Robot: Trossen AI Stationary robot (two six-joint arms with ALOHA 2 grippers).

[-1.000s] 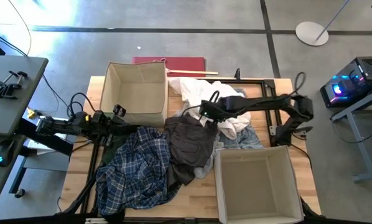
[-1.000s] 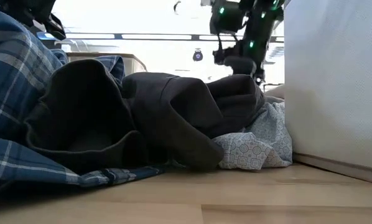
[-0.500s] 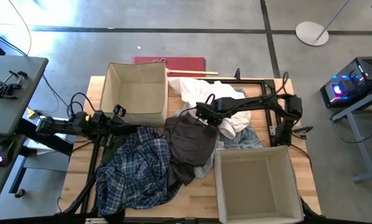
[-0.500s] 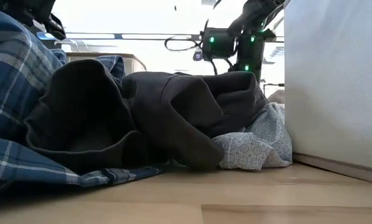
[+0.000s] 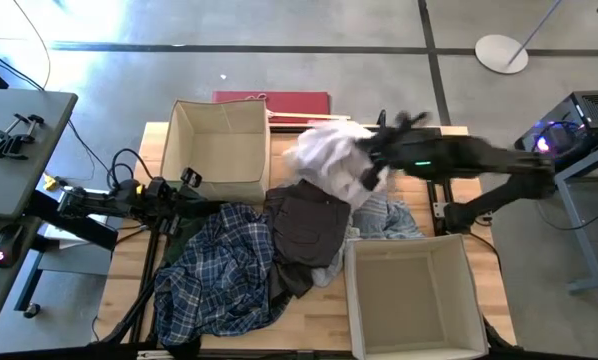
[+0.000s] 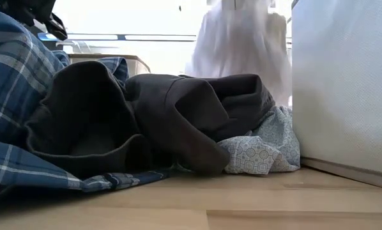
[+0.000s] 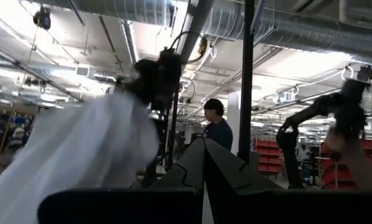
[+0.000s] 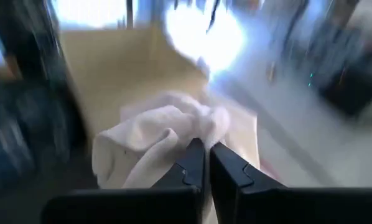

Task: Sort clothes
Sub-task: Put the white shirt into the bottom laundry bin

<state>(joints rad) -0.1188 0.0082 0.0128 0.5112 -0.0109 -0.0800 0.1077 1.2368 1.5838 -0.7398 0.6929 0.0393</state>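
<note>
Right gripper [image 5: 371,168], clamped on the soft white cotton garment [image 5: 324,155], should lift it clear (hem trailing) before carrying it over the beige square fabric box [image 5: 219,150]

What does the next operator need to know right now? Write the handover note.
Right end effector: shut on the white garment, lifted above the table's far side.
Left end effector: shut, empty, parked at the table's left edge.
On the table: plaid shirt, dark grey garment, pale patterned garment.
Done: nothing; the far box and the near box hold no clothes.
Left: drop the white garment, then sort the rest.
</note>
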